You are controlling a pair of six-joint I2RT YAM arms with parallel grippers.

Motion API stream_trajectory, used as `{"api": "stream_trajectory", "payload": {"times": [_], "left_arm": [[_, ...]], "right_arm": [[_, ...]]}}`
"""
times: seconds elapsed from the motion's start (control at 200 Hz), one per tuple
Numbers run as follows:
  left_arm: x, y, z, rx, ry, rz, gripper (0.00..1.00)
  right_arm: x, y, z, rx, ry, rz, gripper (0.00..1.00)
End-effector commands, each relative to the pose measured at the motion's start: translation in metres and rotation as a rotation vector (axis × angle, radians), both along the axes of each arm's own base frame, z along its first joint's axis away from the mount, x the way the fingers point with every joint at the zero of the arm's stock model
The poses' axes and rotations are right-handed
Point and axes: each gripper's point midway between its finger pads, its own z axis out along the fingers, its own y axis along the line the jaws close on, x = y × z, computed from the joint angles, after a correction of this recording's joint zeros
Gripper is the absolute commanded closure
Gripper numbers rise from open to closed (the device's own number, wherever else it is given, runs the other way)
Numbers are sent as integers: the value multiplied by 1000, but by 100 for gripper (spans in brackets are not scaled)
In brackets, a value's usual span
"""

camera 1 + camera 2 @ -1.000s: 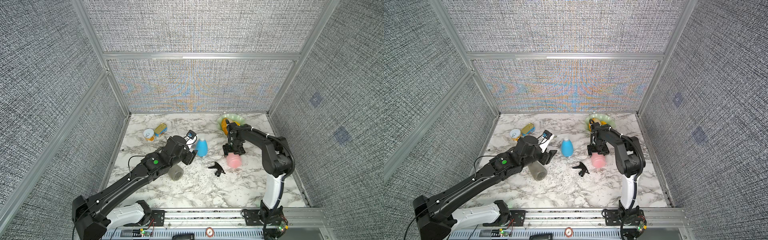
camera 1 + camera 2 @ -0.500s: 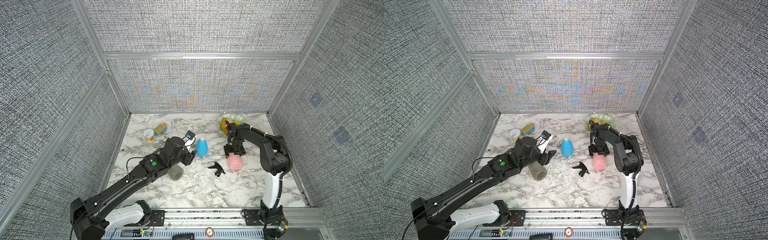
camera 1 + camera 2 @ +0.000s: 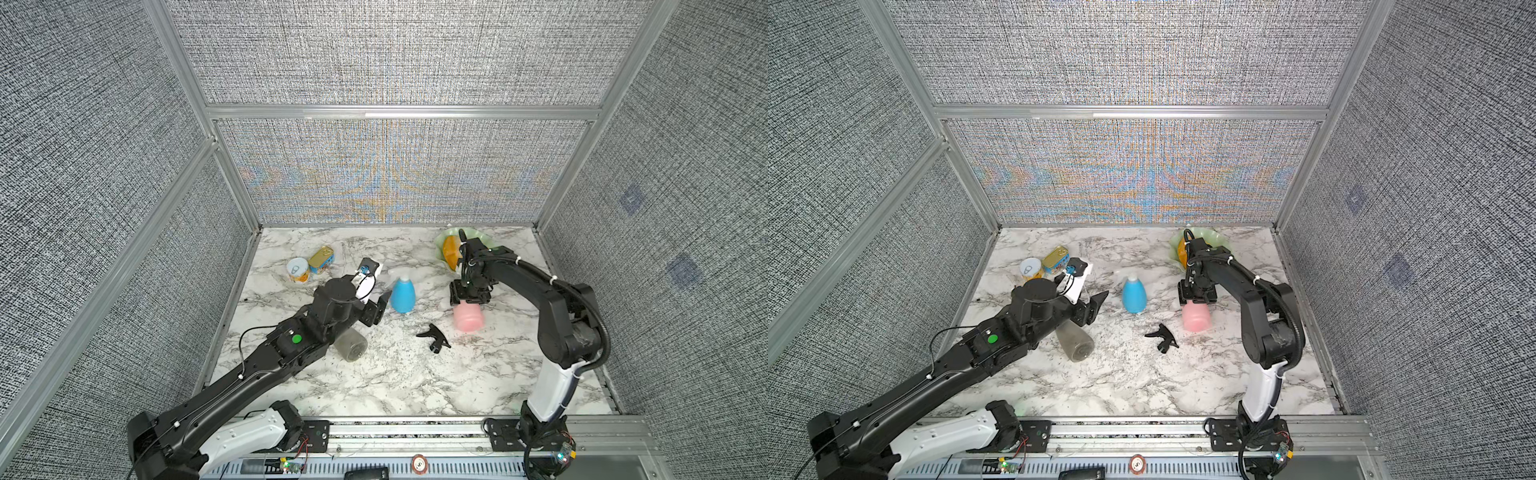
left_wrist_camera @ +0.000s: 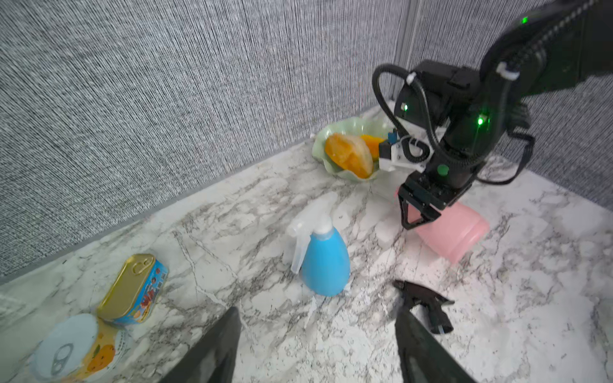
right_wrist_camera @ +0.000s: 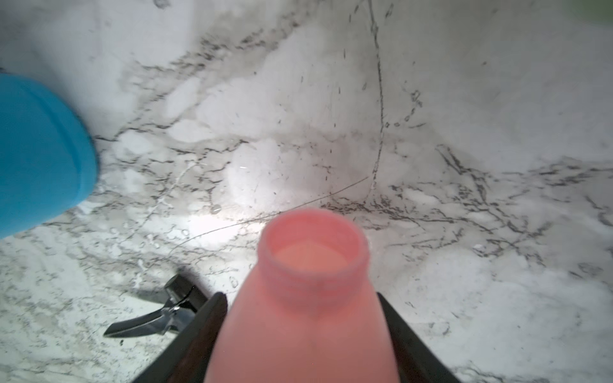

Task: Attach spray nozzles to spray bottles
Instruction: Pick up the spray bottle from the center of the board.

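Marble-patterned tabletop point(image 3: 395, 374): right gripper point(image 5: 300, 295) clasps the lying pink plastic bottle point(image 5: 308, 335) below its open neck; left gripper point(image 4: 315, 311) gapes empty before the upright blue bottle point(image 4: 326, 262) with translucent nozzle point(image 4: 308, 222) fitted. Black trigger nozzle point(image 4: 424, 303) lies loose near both; tin labels point(image 4: 151, 291) unreadable.

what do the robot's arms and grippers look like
The left arm and right arm are black jointed links rising from white base segments, with black cables clipped by white ties and a green dot on each. The left gripper and right gripper have dark, tapered, wedge-shaped fingers.
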Motion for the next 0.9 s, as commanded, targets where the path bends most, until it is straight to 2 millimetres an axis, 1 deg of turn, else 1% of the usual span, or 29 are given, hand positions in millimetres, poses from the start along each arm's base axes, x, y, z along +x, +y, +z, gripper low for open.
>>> {"api": "stream_trajectory", "payload": {"times": [0.0, 0.085, 0.17, 0.23, 0.29, 0.36, 0.405, 0.445, 0.505, 0.585, 0.645, 0.69, 0.79, 0.89], "left_arm": [[-3, -10, 34, -132, -115, -55, 25], [-10, -20, 37, -161, -137, -122, 20], [-14, -31, 41, -214, -138, -179, 16], [-12, -38, 43, -265, -125, -191, 11], [-15, -50, 45, -299, -121, -244, 1], [-15, -63, 48, -325, -100, -289, 1], [-21, -75, 49, -315, -105, -369, 1], [-31, -86, 51, -304, -117, -459, 1], [-38, -98, 52, -318, -97, -535, 1], [-46, -107, 53, -342, -80, -604, 1], [-51, -110, 55, -356, -81, -641, 1], [-51, -112, 55, -364, -82, -643, 1], [-49, -115, 55, -373, -79, -643, 1], [-53, -117, 58, -396, -80, -667, 1]], "right_arm": [[5, 3, 22, 21, -98, -7, 33], [7, 8, 48, 58, -200, -7, 33], [8, 20, 88, 133, -345, 0, 33], [8, 31, 128, 195, -479, 9, 33], [5, 43, 168, 258, -609, 21, 33], [-4, 57, 216, 345, -753, 39, 33], [-11, 67, 243, 402, -838, 47, 33], [-20, 78, 266, 448, -905, 66, 33], [-34, 91, 293, 493, -986, 100, 32], [-50, 103, 317, 526, -1048, 116, 32], [-59, 110, 328, 557, -1071, 128, 32], [-67, 116, 336, 588, -1087, 141, 32], [-79, 124, 348, 637, -1115, 149, 32], [-86, 132, 352, 650, -1131, 166, 32]]}}
